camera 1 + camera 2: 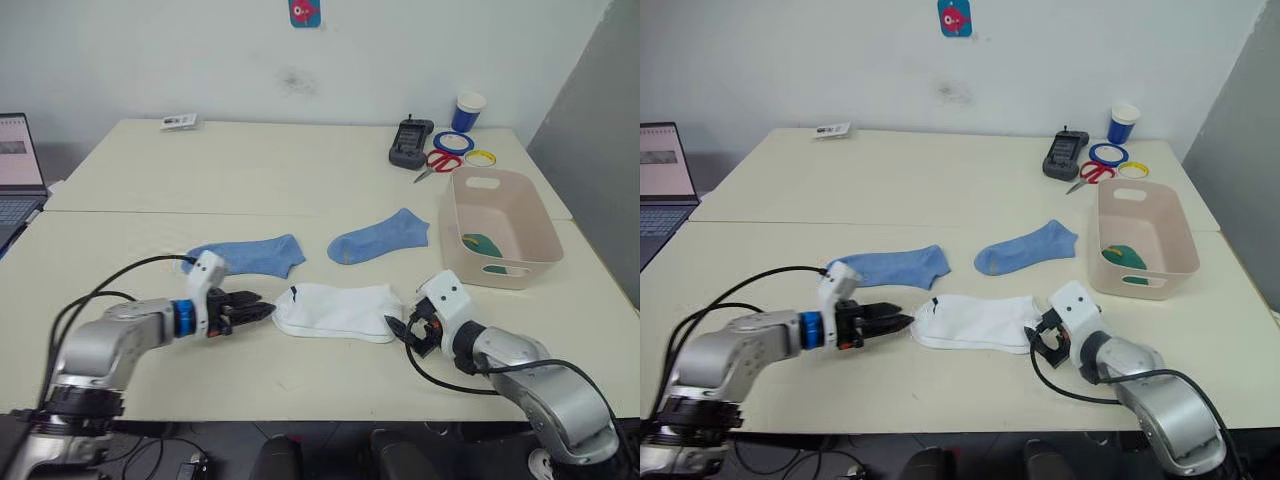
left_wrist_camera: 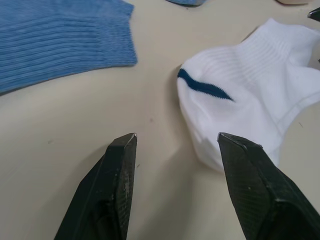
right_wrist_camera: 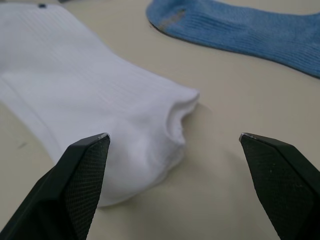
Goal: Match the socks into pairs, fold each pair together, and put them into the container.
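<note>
While the white socks point(image 1: 338, 311) lie stacked as a pair on the table point(image 1: 300, 180), left hand point(image 1: 262, 310) and right hand point(image 1: 400, 328) flank each end, fingers spread and empty, probably readying a fold; green socks point(image 1: 484, 243) already sit in the container point(image 1: 500, 270) beyond.

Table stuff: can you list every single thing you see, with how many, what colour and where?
White socks: stacked, count unclear, near edge, between the grippers.
Light blue socks: two, mid-table, one left, one right.
Green sock: dark green and yellow, inside the container.
Container: one, pink-beige, right side.
Paper cup: one, blue and white, far right.
Scissors: one, red handles, behind the container.
Tape rings: two, blue and yellow, by the scissors.
Dark device: one, beside the scissors.
Laptop: one, far left.
Left gripper: open.
Right gripper: open.
</note>
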Available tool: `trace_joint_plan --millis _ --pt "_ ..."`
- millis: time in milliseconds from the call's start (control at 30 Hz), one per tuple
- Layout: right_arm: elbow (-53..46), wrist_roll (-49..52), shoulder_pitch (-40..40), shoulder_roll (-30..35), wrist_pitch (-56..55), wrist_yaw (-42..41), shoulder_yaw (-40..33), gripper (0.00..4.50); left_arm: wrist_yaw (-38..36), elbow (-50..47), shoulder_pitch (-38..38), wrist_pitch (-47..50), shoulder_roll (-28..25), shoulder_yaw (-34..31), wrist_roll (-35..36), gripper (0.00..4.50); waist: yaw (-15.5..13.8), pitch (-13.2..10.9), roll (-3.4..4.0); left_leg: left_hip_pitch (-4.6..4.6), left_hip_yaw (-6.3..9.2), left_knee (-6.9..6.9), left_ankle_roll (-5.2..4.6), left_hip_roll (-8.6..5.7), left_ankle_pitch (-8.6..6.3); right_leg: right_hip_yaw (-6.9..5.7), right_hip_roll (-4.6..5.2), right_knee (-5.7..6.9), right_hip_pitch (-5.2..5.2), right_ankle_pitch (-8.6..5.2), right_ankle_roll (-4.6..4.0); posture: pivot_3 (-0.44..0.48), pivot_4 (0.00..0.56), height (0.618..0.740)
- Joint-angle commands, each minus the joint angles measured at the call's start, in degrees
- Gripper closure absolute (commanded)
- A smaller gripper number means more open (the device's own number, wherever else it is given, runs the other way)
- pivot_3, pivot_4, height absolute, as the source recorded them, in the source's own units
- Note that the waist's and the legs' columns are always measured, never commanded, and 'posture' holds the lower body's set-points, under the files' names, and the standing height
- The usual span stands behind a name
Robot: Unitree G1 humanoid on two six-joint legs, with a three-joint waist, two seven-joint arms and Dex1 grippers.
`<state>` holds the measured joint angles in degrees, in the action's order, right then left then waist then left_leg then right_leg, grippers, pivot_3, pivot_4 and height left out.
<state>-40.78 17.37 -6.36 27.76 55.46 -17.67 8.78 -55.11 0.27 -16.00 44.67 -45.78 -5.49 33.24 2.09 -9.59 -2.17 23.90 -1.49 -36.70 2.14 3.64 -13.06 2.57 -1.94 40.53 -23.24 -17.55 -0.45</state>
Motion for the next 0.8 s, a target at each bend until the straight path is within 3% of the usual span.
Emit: trace_joint_plan --millis 33,133,333,500,800 --pt "-3.11 1.63 -1.79 -1.10 -3.45 -1.43 -2.52 0.00 -4.16 2.05 -3.40 -4.22 -0.85 -1.78 0.09 2.00 -0.20 0.00 0.00 0.00 -0.02 0.00 0.00 -0.02 0.00 0.01 0.02 0.00 0.00 0.00 0.00 0.000 0.150 0.732" --pt "-1.08 2.08 -4.86 -3.28 -4.27 -1.76 -1.70 0.62 -8.46 0.62 -7.43 -5.17 -0.40 1.64 -0.06 2.63 -0.23 -0.04 -0.08 0.04 -0.02 -0.03 0.00 -0.04 0.00 -0.01 0.01 -0.02 -0.01 0.00 0.00 0.000 0.150 0.732" --pt "9.59 -1.25 -11.22 -6.22 -6.71 -2.17 4.93 2.84 -9.94 1.64 -15.57 -8.31 7.43 11.27 -4.37 4.50 -0.31 -0.04 -0.07 0.12 -0.12 -0.04 0.00 -0.08 0.00 -0.01 0.00 -0.10 0.02 0.00 0.00 0.000 0.150 0.732" --pt "17.89 -2.32 -14.42 -9.63 -6.28 -2.95 8.55 4.48 -10.59 10.29 -19.99 -13.99 13.37 17.77 -11.21 4.50 -0.17 -0.03 -0.08 0.15 -0.14 -0.13 -0.01 -0.09 0.00 -0.02 -0.19 -0.03 -0.01 0.02 -0.01 0.000 0.150 0.732" --pt "12.21 0.01 -7.87 -4.10 0.80 -7.10 8.20 4.48 -12.13 9.47 -16.49 -9.73 10.37 20.99 -15.34 4.50 -0.19 -0.04 -0.07 0.12 -0.01 -0.12 -0.01 0.00 0.00 -0.05 -0.34 0.17 -0.06 0.00 -0.03 0.000 0.150 0.732"
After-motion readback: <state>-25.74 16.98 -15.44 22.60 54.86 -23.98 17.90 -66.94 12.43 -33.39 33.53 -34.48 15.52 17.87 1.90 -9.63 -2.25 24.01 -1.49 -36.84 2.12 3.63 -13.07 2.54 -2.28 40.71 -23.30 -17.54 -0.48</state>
